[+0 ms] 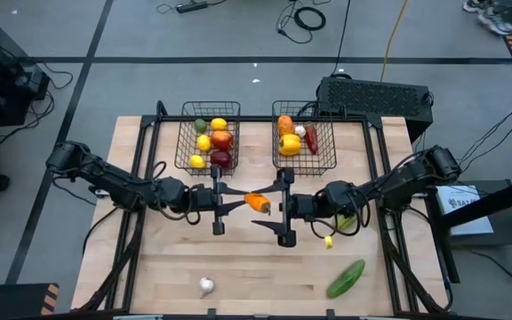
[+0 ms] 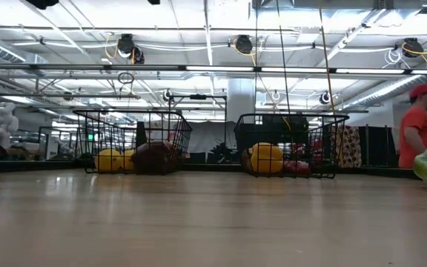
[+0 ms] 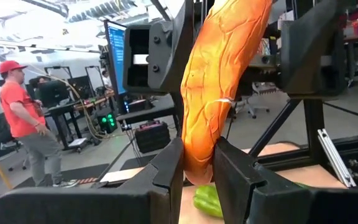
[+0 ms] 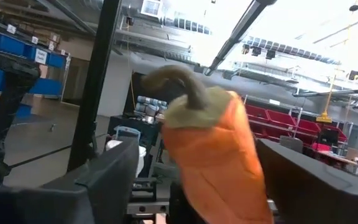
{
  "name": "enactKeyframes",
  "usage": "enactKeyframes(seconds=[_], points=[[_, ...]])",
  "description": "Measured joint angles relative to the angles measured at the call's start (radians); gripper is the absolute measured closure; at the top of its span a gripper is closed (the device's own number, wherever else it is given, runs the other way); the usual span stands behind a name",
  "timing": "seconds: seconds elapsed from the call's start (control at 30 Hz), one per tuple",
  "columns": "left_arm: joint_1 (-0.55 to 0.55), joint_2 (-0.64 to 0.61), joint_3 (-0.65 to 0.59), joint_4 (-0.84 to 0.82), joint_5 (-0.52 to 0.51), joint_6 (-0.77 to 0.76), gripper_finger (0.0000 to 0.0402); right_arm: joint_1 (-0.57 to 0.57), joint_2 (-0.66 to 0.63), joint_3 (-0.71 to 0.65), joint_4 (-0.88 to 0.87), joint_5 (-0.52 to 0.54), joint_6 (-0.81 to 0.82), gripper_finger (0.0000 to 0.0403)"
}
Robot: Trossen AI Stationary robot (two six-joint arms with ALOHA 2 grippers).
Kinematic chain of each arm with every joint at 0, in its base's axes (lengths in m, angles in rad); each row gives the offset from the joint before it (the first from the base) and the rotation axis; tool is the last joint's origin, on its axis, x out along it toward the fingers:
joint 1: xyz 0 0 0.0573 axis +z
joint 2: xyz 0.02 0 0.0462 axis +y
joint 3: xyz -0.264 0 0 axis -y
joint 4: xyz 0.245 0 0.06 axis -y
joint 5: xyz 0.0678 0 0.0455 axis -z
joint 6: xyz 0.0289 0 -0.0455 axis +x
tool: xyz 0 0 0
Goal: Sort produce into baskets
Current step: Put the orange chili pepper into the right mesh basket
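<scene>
Above the middle of the wooden table (image 1: 149, 267), the left gripper (image 1: 238, 201) pinches the narrow end of an orange pepper (image 1: 258, 203), its fingers (image 3: 169, 168) nearly closed on the tip, while the right gripper (image 1: 284, 206) faces it with jaws spread wide on either side of the pepper's green-stemmed top — in the right wrist view the stem end sits between the two dark fingers (image 4: 110, 171) with a gap on each side, and contact cannot be confirmed.

Behind the arms stand two dark wire baskets side by side. The left basket (image 1: 185, 133) holds lemons, a lime and red apples; the right basket (image 1: 327, 164) holds orange and yellow pieces, a red chilli and something white. From table height only yellow and dark red shapes show through the mesh, the rest blurred together.

Loose on the boards lie a green cucumber (image 1: 346, 278) near the front right edge and a white garlic (image 1: 206, 286) at the front; a small yellow piece (image 1: 329, 241) is attached to the right arm, and a green item under that arm is mostly hidden.

A white label (image 1: 462, 199) on equipment to the right of the table carries print too small to read. A person in a red shirt and red cap (image 2: 419, 126) stands in the room beyond — cut off at the low view's right, where the item under the right arm also intrudes as a green blur
</scene>
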Motion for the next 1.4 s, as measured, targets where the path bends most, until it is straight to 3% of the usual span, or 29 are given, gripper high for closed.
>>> enactKeyframes(seconds=[0.2,0.4,0.67,0.77,0.9,1.0,1.13,1.23,1.4], points=[[0.001,0.000,0.000,-0.001,0.002,0.000,0.0322,0.000,0.000,0.000,-0.001,0.080,-0.004,0.0149],[0.001,0.000,0.000,-0.003,0.002,-0.001,0.0322,0.001,0.000,0.000,-0.001,0.078,-0.022,0.0205],[0.001,0.000,0.000,-0.006,0.001,-0.060,0.0321,0.001,0.000,0.000,0.000,0.077,-0.027,0.0249],[0.001,0.000,0.000,-0.006,0.001,-0.078,0.0297,0.001,0.000,0.000,0.000,0.077,-0.030,0.0251],[-0.001,-0.018,0.000,-0.006,-0.006,-0.107,0.0232,0.001,0.001,0.000,-0.002,0.113,-0.053,0.0248],[-0.008,-0.051,0.000,-0.032,-0.050,-0.123,0.0173,0.004,-0.003,0.000,-0.002,0.175,-0.083,0.0247],[-0.033,-0.118,0.000,-0.144,-0.235,-0.096,0.0114,0.003,-0.019,-0.001,-0.002,0.261,-0.127,0.0247],[-0.057,-0.159,0.000,-0.229,-0.367,-0.074,0.0098,0.004,-0.023,-0.001,-0.024,0.433,-0.219,0.0246],[-0.087,-0.200,0.000,-0.320,-0.403,-0.076,0.0096,-0.041,-0.027,-0.001,-0.116,0.768,-0.320,0.0246]])
